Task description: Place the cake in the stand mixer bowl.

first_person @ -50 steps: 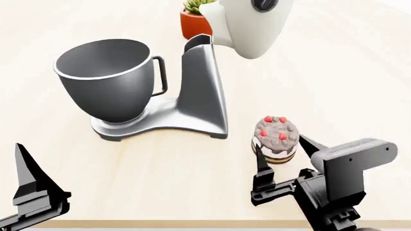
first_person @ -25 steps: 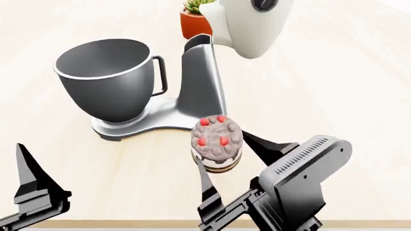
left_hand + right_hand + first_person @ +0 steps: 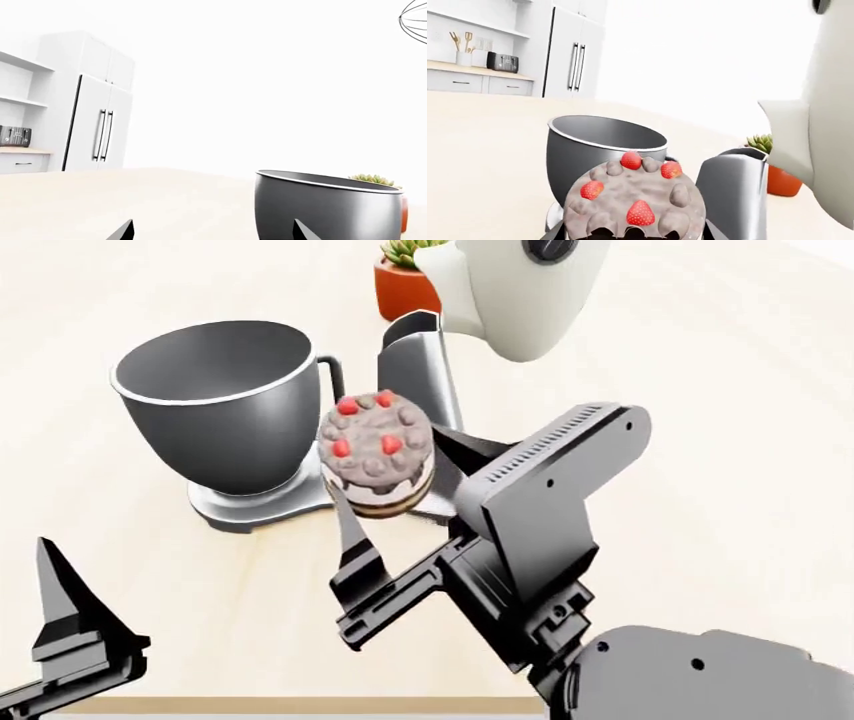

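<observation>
1. Right gripper (image 3: 390, 495) is clamped on the cake (image 3: 378, 452), held upright in the air just right of the bowl (image 3: 214, 400), beside its handle and not yet over the opening.
2. Bowl lies left of and slightly beyond the cake; I'd guess the carry goes left over the rim, then release.
3. Left gripper (image 3: 60, 625) is empty, fingers spread, low and well apart.
4. Count: one cake, one bowl, one mixer base (image 3: 320, 490), one plant pot (image 3: 400, 285).

Right tool (image 3: 390, 475) raised, fingers clamped (load between them); left tool (image 3: 60, 640) low, fingers spread.
</observation>
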Robot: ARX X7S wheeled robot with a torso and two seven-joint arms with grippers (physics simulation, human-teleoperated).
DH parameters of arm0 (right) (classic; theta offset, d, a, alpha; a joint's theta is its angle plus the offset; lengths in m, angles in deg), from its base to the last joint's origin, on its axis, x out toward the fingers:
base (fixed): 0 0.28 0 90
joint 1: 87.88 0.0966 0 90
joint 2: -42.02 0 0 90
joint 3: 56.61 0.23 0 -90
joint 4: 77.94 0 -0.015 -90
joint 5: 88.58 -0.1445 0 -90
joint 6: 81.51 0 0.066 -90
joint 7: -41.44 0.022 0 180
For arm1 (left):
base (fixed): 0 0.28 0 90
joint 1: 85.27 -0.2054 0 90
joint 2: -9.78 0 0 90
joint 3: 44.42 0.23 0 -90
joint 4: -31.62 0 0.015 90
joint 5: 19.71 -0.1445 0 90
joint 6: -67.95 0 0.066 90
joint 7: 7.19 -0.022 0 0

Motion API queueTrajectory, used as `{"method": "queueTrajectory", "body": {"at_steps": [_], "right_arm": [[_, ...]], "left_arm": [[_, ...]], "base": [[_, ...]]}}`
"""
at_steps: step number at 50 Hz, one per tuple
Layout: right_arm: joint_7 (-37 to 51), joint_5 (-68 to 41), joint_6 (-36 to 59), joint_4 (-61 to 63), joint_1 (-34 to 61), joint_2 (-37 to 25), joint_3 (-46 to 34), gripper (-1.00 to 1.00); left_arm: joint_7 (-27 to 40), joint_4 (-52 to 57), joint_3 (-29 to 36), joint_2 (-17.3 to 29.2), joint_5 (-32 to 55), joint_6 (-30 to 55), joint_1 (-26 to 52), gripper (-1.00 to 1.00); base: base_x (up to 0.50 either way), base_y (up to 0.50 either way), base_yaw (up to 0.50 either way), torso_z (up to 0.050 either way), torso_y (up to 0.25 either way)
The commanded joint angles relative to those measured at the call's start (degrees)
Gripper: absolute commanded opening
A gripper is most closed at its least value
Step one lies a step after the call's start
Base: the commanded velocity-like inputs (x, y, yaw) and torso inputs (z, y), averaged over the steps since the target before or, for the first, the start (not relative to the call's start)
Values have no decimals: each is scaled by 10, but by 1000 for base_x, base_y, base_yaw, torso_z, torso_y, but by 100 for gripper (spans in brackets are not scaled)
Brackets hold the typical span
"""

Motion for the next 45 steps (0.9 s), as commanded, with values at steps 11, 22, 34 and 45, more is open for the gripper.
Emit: {"method": "queueTrajectory", "body": {"at_steps": [11,22,34,45], "right_arm": [[-51,52,-6,-95,75,82,-18,-100],[-83,86,-34,-147,82,117,-39,-100],[-117,114,-72,-226,92,149,-43,-100],[-146,96,-73,-290,136,177,-31,-100]], "left_arm": [[3,-6,-2,4,9,-4,1,100],[5,-9,-4,6,10,-6,1,100],[7,-11,1,8,8,-7,2,100],[8,-13,0,10,13,-8,1,100]], "base": [[0,0,0,0,0],[0,0,0,0,1],[0,0,0,0,0],[0,0,0,0,1]]}}
